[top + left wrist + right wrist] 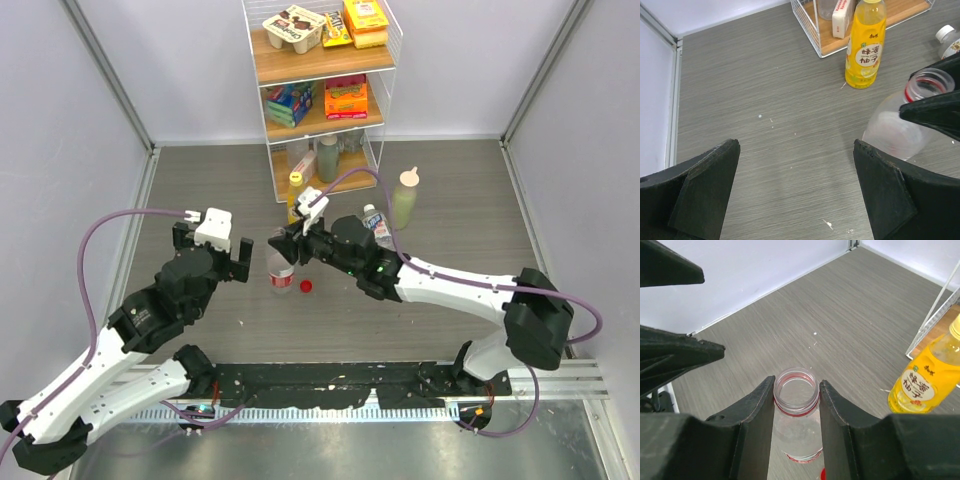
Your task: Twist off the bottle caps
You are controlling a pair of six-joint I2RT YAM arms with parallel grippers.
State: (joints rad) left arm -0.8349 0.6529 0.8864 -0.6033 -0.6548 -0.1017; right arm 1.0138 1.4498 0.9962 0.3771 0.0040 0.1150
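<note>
One down, two to go: the right gripper (796,389) clamps the neck of the red-labelled bottle (281,276), already uncapped at mid-table with its red cap (306,285) lying just beside it, while the left gripper (796,145) hangs wide and empty, and the yellow cap (296,178) and white cap (371,210) sit screwed on nearer the far edge.

Bright, even, diffuse light came from overhead; shadows on the grey table (200,180) were soft and faint. Table grain was sharp in the wrist views; left gripper fingers (700,190) up close looked slightly soft. Top view's edges splayed outward.
</note>
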